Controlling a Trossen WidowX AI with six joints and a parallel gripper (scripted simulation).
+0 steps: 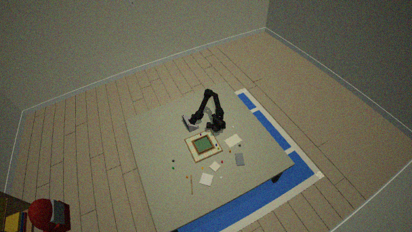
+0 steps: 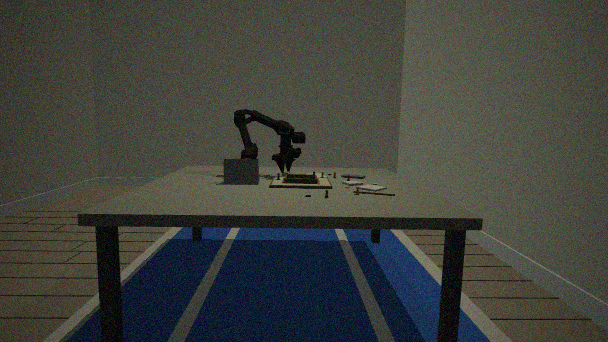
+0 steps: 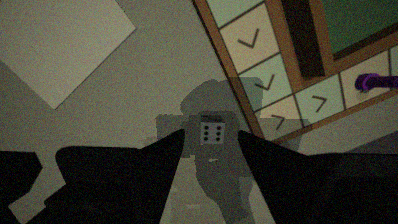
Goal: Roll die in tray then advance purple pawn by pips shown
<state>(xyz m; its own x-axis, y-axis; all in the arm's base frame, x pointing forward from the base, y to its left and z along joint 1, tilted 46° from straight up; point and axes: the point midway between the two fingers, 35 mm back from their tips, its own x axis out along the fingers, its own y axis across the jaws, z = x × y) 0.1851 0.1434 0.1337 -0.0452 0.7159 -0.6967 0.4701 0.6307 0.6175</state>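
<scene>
The white die [image 3: 212, 133] lies on the table just outside a corner of the board [image 3: 255, 57] [image 1: 194, 153]. Its face towards the wrist camera shows six pips. My gripper [image 3: 211, 133] [image 2: 284, 171] is open and points down, low above the table. In the wrist view the die shows between its fingertips, with a gap on each side; contact is not seen. The purple pawn [image 3: 375, 81] [image 1: 200, 134] [image 2: 278, 176] stands on the board's arrow track, on the second square past the corner square. The green-floored tray [image 1: 207, 150] [image 3: 325, 60] is in the board's middle.
A blue pawn [image 1: 216, 144] and a yellow pawn [image 1: 218, 148] stand on the board's far side. A pale card [image 3: 65, 45] [image 1: 233, 140] lies beside the board. A grey box-like block [image 2: 241, 171] is near the arm base. A green pawn [image 2: 326, 193] and pencil [image 1: 191, 184] lie farther off.
</scene>
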